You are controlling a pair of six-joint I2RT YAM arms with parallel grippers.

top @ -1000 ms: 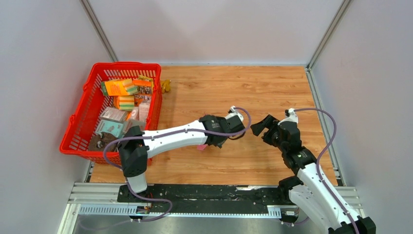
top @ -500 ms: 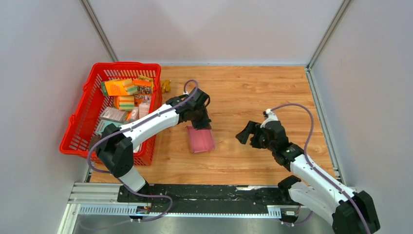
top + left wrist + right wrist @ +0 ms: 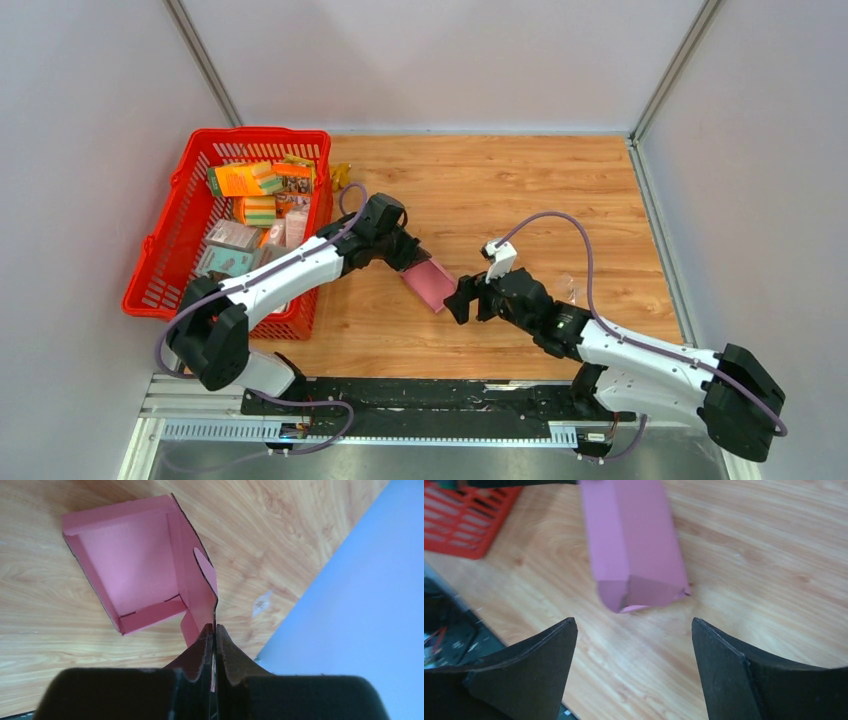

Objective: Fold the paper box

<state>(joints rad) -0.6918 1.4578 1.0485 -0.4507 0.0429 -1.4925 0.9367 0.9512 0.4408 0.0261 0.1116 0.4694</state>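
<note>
The left gripper (image 3: 408, 256) is reaching out over the wooden table (image 3: 520, 180), just right of the red basket (image 3: 160, 262). In the left wrist view, its fingers (image 3: 200, 652) are pressing together on the edge of a pink flap with no gap showing between them. That flap belongs to the paper box (image 3: 431, 284), so this gripper is holding the box by one side panel.

The box is sitting between the two grippers, left of the table's centre and clear of the basket. From the left wrist, the paper box (image 3: 131, 575) is showing as an open shallow tray with its walls standing up. The gripped panel carries a rounded tab and is rising from the tray's right side. I cannot tell whether the tray's base is lying flat on the wood or is being tilted off it.

The right gripper (image 3: 463, 300) is hanging low, just beside the box's near end, with its jaws spread wide and nothing between them. In its own view, the right gripper (image 3: 634, 623) is framing the closed end of the paper box (image 3: 634, 540), and the wood is showing between that end and the fingers.

The basket is holding printed packages (image 3: 245, 180) in orange and grey.
</note>
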